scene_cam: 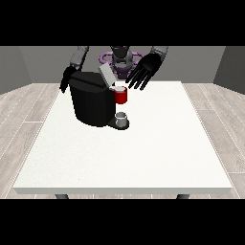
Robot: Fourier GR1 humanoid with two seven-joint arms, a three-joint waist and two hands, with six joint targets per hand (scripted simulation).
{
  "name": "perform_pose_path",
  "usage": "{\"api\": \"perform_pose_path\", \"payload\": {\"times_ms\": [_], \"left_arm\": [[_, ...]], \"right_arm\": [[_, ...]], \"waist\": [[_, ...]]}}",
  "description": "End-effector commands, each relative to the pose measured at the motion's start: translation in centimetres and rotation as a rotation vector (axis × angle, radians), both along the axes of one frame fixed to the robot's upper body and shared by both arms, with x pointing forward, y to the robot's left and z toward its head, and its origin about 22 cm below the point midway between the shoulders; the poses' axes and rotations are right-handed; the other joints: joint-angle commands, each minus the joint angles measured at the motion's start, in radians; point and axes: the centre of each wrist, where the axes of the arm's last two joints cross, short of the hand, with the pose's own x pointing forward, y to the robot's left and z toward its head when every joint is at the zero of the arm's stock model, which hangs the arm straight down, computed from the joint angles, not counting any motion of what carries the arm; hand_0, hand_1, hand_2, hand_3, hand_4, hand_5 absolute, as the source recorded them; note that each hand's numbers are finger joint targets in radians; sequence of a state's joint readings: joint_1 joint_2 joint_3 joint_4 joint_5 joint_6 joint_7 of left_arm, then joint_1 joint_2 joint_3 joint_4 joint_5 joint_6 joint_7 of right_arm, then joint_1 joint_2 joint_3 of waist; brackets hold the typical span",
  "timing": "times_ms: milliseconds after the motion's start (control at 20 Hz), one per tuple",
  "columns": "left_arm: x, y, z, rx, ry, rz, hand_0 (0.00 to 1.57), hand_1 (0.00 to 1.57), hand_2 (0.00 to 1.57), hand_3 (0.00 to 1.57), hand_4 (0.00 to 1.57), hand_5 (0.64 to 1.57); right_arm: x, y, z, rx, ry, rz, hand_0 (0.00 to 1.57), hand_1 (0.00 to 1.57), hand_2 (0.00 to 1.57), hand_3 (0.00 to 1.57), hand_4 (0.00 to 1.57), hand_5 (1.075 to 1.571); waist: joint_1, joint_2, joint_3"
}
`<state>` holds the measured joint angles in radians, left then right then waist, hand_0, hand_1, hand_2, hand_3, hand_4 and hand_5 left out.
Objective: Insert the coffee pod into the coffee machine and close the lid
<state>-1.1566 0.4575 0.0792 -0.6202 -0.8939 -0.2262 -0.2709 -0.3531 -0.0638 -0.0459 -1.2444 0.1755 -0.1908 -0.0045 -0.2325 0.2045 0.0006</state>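
Black hand (145,71) at view's right had fingers spread apart, hovering just to the right of coffee machine's (91,98) raised lid (107,74).

Coffee machine (92,103): black, boxy, upright on worktop, toward the view's left and far half. Lid (107,74): grey flap, raised, tilted up at the machine's top. Red pod holder (121,96) juts from its side, a pale coffee pod (119,89) seated in it. Small grey cup (122,117) directly below on the base.
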Motion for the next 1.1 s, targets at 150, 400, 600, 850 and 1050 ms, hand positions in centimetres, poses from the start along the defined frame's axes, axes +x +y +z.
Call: {"api": "perform_pose_path", "payload": {"times_ms": [150,400,600,850,1050], "left_arm": [[-0.9,-0.8,-7.8,-0.28,0.123,-0.045,0.0,0.0,0.13,0.0,0.0,1.571],[-3.5,-3.3,-17.8,-0.782,0.325,-0.028,0.0,0.0,0.0,0.0,0.47,1.571],[-6.6,-4.2,-24.1,-1.005,0.458,0.026,0.0,0.0,0.0,0.0,0.27,1.571],[-10.2,-2.5,-28.3,-1.014,0.544,0.062,0.0,0.0,0.0,0.0,0.37,1.571],[-12.3,-4.2,-30.4,-1.02,0.599,0.108,0.0,0.0,0.0,0.0,0.39,1.571]], "right_arm": [[-3.3,-1.8,-4.1,0.021,0.094,-0.062,0.0,0.0,0.0,0.0,0.0,1.571],[-4.3,-2.1,-4.9,0.086,0.13,-0.076,0.0,0.0,0.0,0.0,0.0,1.571],[-4.1,-1.6,-3.7,0.129,0.093,0.029,0.0,0.0,0.0,0.0,0.0,1.571],[-3.4,-2.0,-1.9,0.08,0.077,0.067,0.0,0.0,0.0,0.0,0.06,1.571],[-2.9,-2.7,-0.8,0.017,0.097,0.111,0.0,0.0,0.0,0.0,0.25,1.571]], "waist": [[0.084,-0.177,-0.0012],[0.187,-0.318,-0.003],[0.258,-0.432,-0.0018],[0.322,-0.491,-0.0008],[0.349,-0.526,-0.0005]]}}
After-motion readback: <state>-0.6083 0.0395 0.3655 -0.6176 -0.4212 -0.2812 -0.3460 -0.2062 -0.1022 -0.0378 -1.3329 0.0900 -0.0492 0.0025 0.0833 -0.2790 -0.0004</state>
